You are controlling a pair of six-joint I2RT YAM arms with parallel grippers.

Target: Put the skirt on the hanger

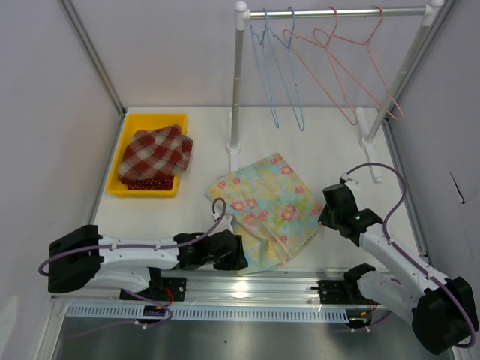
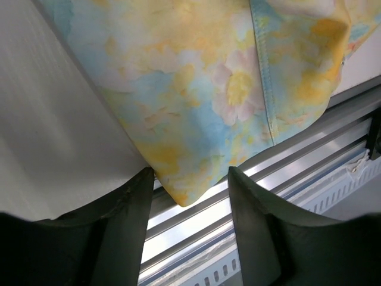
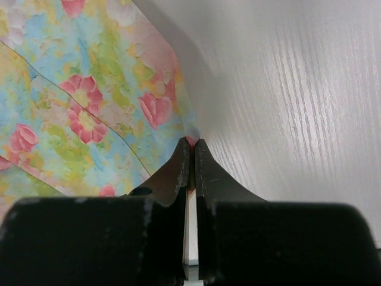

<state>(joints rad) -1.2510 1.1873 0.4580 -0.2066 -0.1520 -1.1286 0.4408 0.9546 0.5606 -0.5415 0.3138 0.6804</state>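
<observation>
Upper left of the top view: bin (image 1: 114,161) with a plaid cloth (image 1: 156,152), well apart from the work; no threat short of a wide swing.

Lower left of centre: left gripper (image 2: 190,196), jaws standing apart, astride the near corner of the skirt (image 1: 266,206), which droops past the table (image 1: 330,142) edge. Holds nothing. Could close on air or on a single thin layer here (hanging off the edge, little to bite), then lose it on the lift.

Centre: skirt lying mostly flat, a little rumpled, between the two grippers, not yet on any hanger.

Top centre to upper right: hangers (image 1: 352,67) on the rail (image 1: 337,12), well apart from the skirt. Long carry, with every chance of dropping the cloth midway on a weak pinch. Hung loosely by their hooks, so liable to swing or slip off the rail when pushed.

Right of centre: right gripper (image 3: 191,143), fully closed, seemingly nipping the skirt's right edge at the very tips. Shallow hold; likely to slip out under a pull, or to bunch the cloth to one side if raised alone.
</observation>
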